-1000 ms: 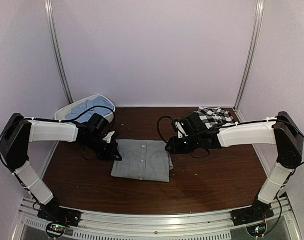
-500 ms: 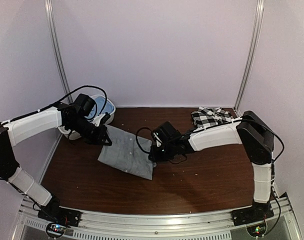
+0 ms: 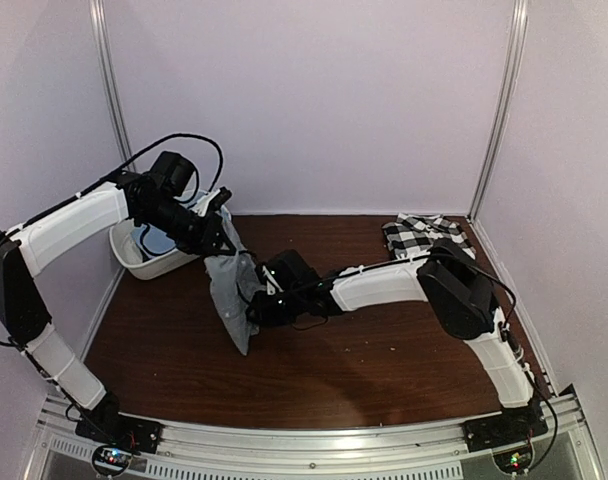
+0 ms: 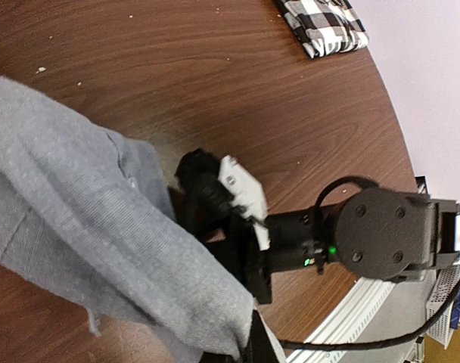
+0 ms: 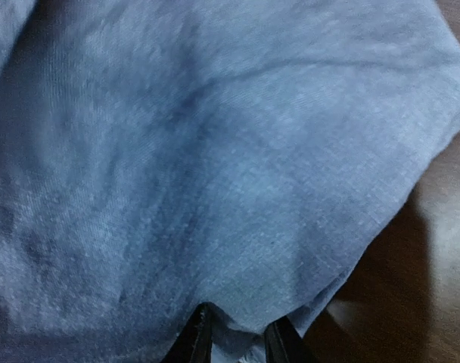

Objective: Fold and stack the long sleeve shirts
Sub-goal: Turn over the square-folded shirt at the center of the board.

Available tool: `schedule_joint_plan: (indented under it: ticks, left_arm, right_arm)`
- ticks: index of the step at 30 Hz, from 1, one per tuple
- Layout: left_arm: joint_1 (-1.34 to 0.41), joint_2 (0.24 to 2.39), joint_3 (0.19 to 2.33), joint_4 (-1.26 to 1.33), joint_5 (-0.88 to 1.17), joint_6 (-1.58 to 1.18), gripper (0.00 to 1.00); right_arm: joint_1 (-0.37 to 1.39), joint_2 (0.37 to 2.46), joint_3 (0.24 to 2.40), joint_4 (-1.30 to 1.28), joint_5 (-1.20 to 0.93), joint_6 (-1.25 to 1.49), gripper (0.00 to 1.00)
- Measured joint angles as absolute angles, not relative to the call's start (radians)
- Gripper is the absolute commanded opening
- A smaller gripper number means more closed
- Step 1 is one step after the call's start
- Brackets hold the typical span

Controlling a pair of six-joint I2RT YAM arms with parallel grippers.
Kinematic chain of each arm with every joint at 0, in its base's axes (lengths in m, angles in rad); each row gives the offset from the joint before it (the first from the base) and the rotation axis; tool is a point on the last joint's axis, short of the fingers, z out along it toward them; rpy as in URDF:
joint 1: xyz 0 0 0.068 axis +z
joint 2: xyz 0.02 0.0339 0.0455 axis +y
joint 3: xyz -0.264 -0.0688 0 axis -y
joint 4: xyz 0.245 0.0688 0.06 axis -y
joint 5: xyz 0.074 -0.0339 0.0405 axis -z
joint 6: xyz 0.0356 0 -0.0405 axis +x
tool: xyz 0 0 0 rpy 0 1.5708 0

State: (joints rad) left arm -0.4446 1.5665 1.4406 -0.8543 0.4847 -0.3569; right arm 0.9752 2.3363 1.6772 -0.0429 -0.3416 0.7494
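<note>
The grey shirt (image 3: 232,292) hangs bunched and mostly off the table, left of centre. My left gripper (image 3: 220,222) is raised beside the tub and shut on the shirt's top edge; the cloth drapes from its fingertip (image 4: 254,342) in the left wrist view (image 4: 101,249). My right gripper (image 3: 258,303) is low, partly open at the shirt's right edge; in the right wrist view the cloth (image 5: 215,151) fills the frame and lies between my fingers (image 5: 197,339). The checked shirt (image 3: 420,234) lies folded at the back right. The light blue shirt (image 3: 147,240) lies in the tub.
The white plastic tub (image 3: 142,262) stands at the back left against the wall, just left of my left gripper. The right arm stretches across the middle of the brown table (image 3: 404,340). Its wrist (image 4: 381,234) shows in the left wrist view.
The grey shirt lay flat at the table's centre a second ago. The right gripper moved left; the left one rose towards the tub, so the shirt now hangs bunched.
</note>
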Motion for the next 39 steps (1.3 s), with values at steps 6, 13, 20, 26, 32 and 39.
schedule_joint_plan:
  ticks: [6,13,20,26,32,39]
  left_arm:
    - [-0.444,1.639,1.480,-0.827,0.588,-0.377,0.00]
    - [-0.444,1.666,1.428,-0.766,0.646,-0.396,0.00]
    - [-0.444,1.667,1.425,-0.748,0.669,-0.399,0.00]
    - [-0.444,1.667,1.412,-0.732,0.675,-0.399,0.00]
    - [-0.447,1.668,1.412,-0.729,0.675,-0.399,0.00]
    - [-0.457,1.668,1.412,-0.726,0.657,-0.405,0.00]
  right_arm:
    - [0.992,2.404,1.730,0.064,-0.415,0.828,0.27]
    - [0.983,2.413,1.694,0.122,-0.427,0.842,0.28]
    - [0.977,2.352,1.563,0.218,-0.416,0.845,0.31]
    - [0.963,2.209,1.353,0.345,-0.387,0.848,0.35]
    - [0.947,2.035,1.227,0.462,-0.334,0.845,0.37]
    - [0.908,1.921,1.201,0.397,-0.237,0.834,0.35]
